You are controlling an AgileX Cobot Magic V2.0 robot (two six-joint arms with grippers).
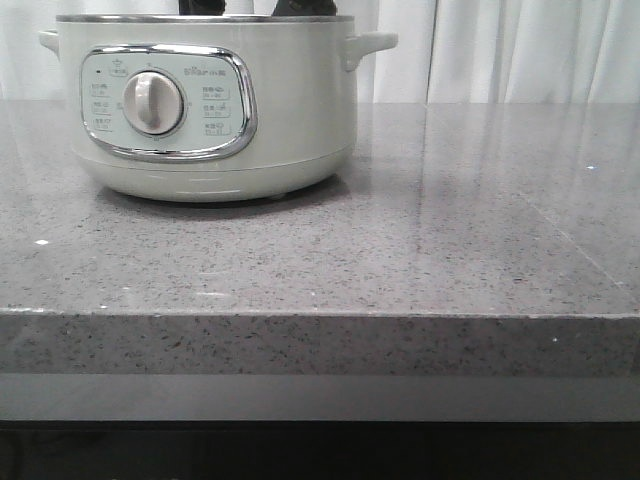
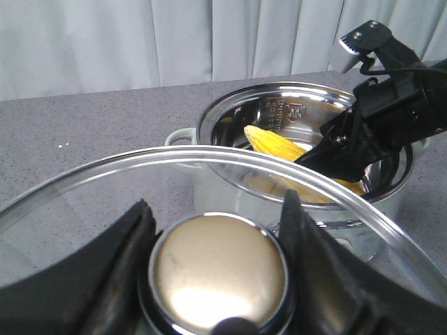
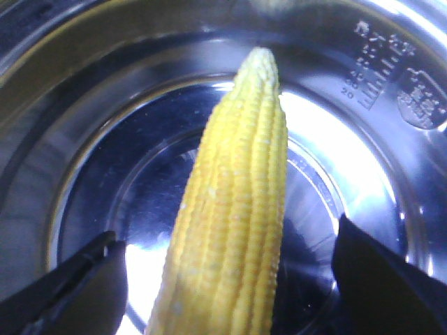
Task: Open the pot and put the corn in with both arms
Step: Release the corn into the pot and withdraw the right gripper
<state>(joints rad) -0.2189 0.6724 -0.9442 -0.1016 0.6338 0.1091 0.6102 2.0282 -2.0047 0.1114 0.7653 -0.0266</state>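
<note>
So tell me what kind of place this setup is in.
Probably a mock kitchen counter in a lab or studio: a speckled grey stone-look countertop, an electric pot standing on it, and pale curtains as a backdrop rather than kitchen walls.

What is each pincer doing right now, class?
Left pincer: shut on the lid by its knob, clear of the pot.
Right pincer: open, fingers apart either side of the corn inside the pot.

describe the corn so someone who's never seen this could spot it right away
Find the big pale pot on the grey counter. Inside its shiny steel bowl lies the corn, between the right tool's fingers. It is the only bright yellow, kernel-ridged thing there.
</note>
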